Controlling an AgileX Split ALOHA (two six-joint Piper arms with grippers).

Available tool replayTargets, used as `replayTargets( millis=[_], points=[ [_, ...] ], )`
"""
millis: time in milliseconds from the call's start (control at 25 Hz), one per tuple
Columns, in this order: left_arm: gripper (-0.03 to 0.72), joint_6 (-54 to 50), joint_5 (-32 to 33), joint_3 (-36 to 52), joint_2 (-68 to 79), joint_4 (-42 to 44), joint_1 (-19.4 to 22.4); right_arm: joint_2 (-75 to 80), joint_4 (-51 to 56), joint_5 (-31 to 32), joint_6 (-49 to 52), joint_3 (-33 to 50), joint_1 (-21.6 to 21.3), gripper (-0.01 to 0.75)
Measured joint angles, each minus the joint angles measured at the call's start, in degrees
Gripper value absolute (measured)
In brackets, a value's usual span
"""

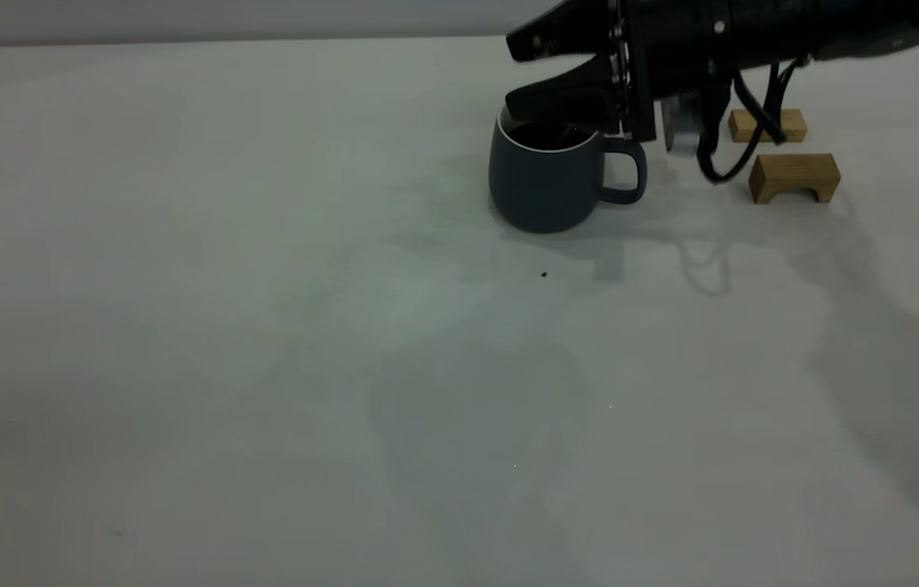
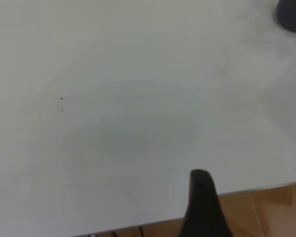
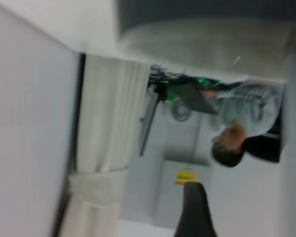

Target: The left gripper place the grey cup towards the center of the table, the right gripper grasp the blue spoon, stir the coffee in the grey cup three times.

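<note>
The grey cup [image 1: 546, 175] stands upright at the upper middle of the exterior view, on the surface [image 1: 263, 367], so putting it down looks done. Its handle points to the right of the frame. Dark coffee [image 1: 545, 134] fills it. The right gripper [image 1: 518, 73] lies flat above the cup, pointing left, jaws spread apart. I cannot see the blue spoon anywhere, so I cannot tell if stirring is done. Two wooden blocks [image 1: 793, 175] sit at the right. Only one finger of the left gripper [image 2: 202, 207] shows, over the surface edge; I cannot tell its jaws.
</note>
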Motion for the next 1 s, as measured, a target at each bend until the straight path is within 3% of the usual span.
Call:
replayTargets(
  millis=[400,800,1000],
  points=[
    [0.585,0.0,0.0,0.0,0.0,0.0,0.0,-11.6,-10.9,-2.9,-22.5,0.0,0.0,0.61],
    [0.585,0.0,0.0,0.0,0.0,0.0,0.0,-36.0,-52.7,0.0,-40.2,0.2,4.1,0.358],
    [0.585,0.0,0.0,0.0,0.0,0.0,0.0,-50.0,-58.7,3.8,-41.6,3.8,5.6,0.242]
  ],
)
